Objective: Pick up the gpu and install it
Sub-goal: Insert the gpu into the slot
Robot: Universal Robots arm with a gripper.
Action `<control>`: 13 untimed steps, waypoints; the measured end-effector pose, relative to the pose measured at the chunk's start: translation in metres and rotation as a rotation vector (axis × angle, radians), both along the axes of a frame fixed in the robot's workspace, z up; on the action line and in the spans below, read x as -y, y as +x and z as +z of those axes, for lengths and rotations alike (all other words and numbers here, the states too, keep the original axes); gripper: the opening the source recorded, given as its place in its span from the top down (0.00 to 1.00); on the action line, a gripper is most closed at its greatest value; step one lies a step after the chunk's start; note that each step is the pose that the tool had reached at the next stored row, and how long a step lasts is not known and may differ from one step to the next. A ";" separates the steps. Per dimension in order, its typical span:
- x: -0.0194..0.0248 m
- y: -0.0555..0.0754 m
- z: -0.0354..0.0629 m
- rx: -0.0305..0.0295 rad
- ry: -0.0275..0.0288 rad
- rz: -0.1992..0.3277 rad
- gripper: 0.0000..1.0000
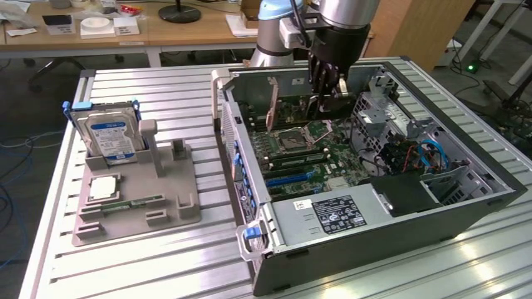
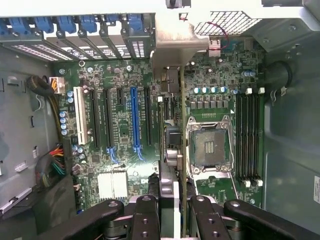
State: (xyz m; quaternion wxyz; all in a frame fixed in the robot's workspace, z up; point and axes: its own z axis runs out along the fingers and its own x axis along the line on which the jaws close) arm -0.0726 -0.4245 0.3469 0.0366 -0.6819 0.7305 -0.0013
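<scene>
The gpu (image 1: 331, 107) is a thin dark card held on edge inside the open computer case (image 1: 465, 205). My gripper (image 1: 326, 93) is shut on it from above. In the wrist view the gpu (image 2: 172, 147) runs edge-on between my fingers (image 2: 145, 215), and its silvery end bracket (image 2: 177, 42) sits toward the case's rear slot openings. My gripper (image 2: 170, 207) holds the card over the motherboard (image 2: 120, 165), between the row of expansion slots with the blue slot (image 2: 134, 120) and the CPU socket (image 2: 210, 145). I cannot tell whether the card's lower edge touches a slot.
A silver hard drive (image 1: 112, 134) stands in a grey holder (image 1: 166, 215) at the exterior view's left, with a memory stick (image 1: 133, 204) and a CPU chip (image 1: 104, 187). The power supply (image 1: 332, 215), a drive cage (image 1: 378, 106) and cables (image 1: 415, 156) crowd the case.
</scene>
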 end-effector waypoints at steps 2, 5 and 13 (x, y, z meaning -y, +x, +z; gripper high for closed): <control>0.0005 0.000 -0.0002 0.0001 0.0003 0.000 0.71; 0.0045 0.000 -0.0003 0.0001 0.0001 0.000 0.71; 0.0089 0.000 -0.0079 -0.0002 0.0002 0.000 0.71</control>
